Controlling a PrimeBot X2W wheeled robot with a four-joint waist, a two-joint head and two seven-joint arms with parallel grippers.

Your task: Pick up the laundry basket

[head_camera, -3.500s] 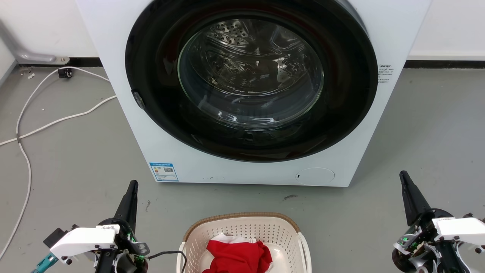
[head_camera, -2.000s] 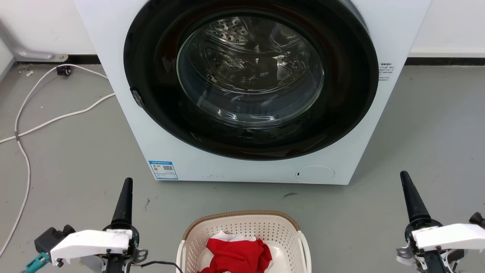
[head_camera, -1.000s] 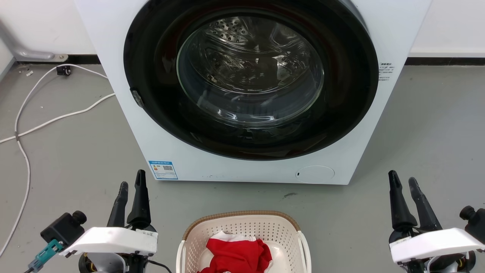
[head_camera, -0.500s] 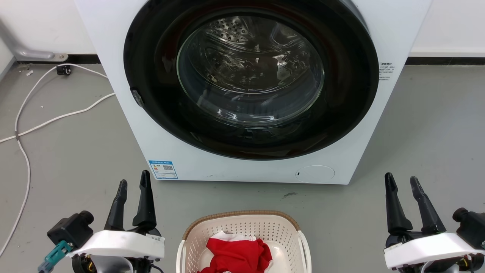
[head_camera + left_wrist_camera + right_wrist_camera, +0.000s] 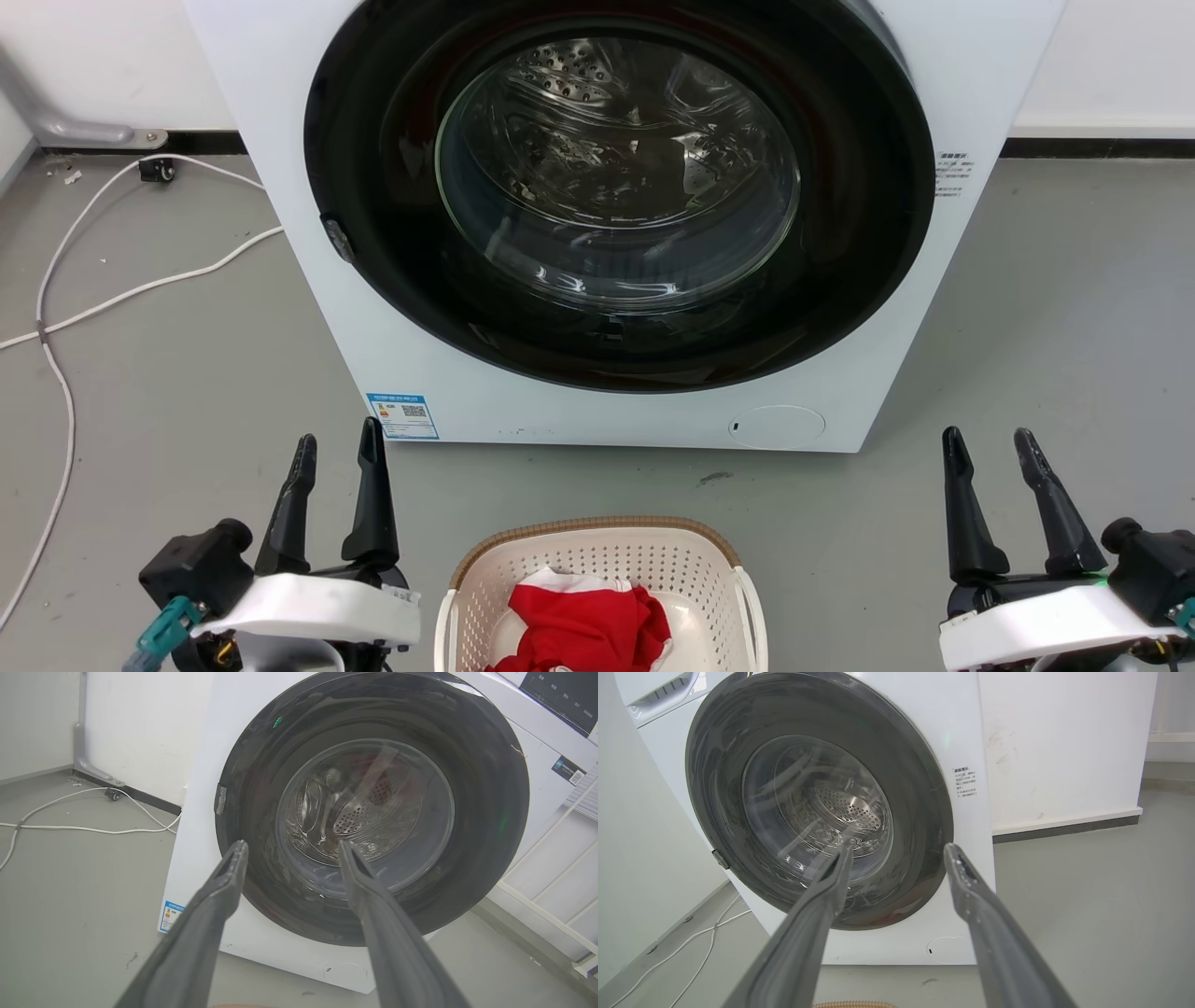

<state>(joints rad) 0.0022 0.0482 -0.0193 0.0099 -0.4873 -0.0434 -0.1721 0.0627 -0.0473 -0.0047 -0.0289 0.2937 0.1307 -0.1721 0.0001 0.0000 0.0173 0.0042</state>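
The laundry basket (image 5: 597, 557), cream and perforated with a brown rim, stands on the floor at the bottom middle of the head view, holding red and white cloth (image 5: 583, 627). A sliver of its brown rim (image 5: 853, 1004) shows at the bottom edge of the right wrist view. My left gripper (image 5: 339, 446) is open, to the left of the basket and apart from it. On the basket's far right my right gripper (image 5: 988, 439) stands open with nothing between its fingers. In the wrist views the left gripper (image 5: 291, 847) and the right gripper (image 5: 899, 851) point at the washing machine.
A white front-loading washing machine (image 5: 616, 224) with a shut dark round door stands right behind the basket. White cables (image 5: 65, 308) trail over the grey floor at the left. A white rack (image 5: 551, 882) stands to the machine's right. Bare floor lies on both sides.
Both grippers have gone from shut to open, their fingers now spread. The left gripper has shifted slightly right toward the basket. The basket has not moved.
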